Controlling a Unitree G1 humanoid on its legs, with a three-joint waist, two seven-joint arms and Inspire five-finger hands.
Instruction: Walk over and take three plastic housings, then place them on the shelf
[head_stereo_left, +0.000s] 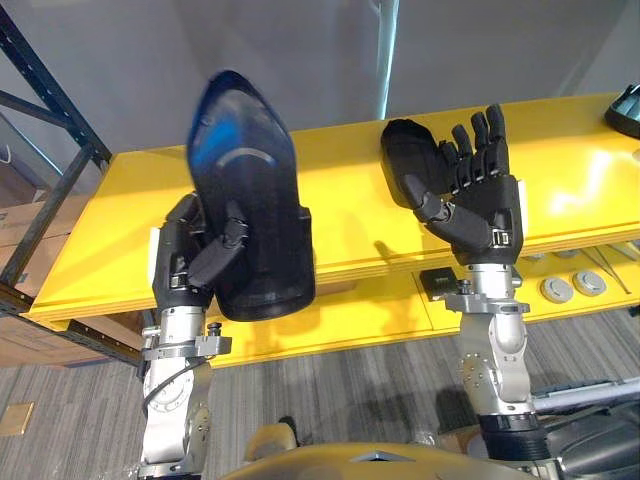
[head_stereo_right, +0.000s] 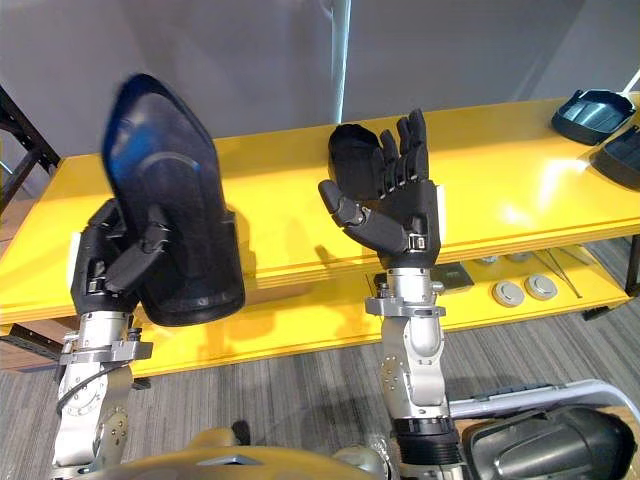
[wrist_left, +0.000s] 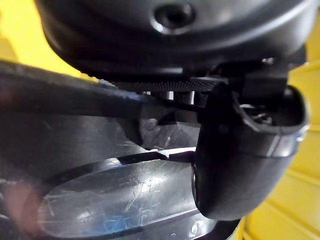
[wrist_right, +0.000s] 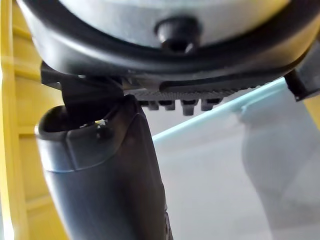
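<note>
My left hand (head_stereo_left: 190, 255) is raised in front of the yellow shelf (head_stereo_left: 330, 215), shut on a large black plastic housing (head_stereo_left: 245, 180) that stands upright, its pointed end up. In the left wrist view the thumb (wrist_left: 245, 150) presses against the housing's glossy shell (wrist_left: 115, 195). My right hand (head_stereo_right: 395, 200) is held up beside it, open, palm toward me, holding nothing. A second black housing (head_stereo_right: 350, 160) lies on the shelf's top board just behind that hand's fingers. Two more housings (head_stereo_right: 595, 105) lie at the shelf's far right end.
Below the top board, a lower yellow board (head_stereo_left: 330, 325) carries round grey discs (head_stereo_right: 510, 293) and a small black block (head_stereo_left: 437, 283). A dark metal rack upright (head_stereo_left: 50, 100) stands at the left. Grey carpet (head_stereo_right: 300, 400) lies in front of the shelf.
</note>
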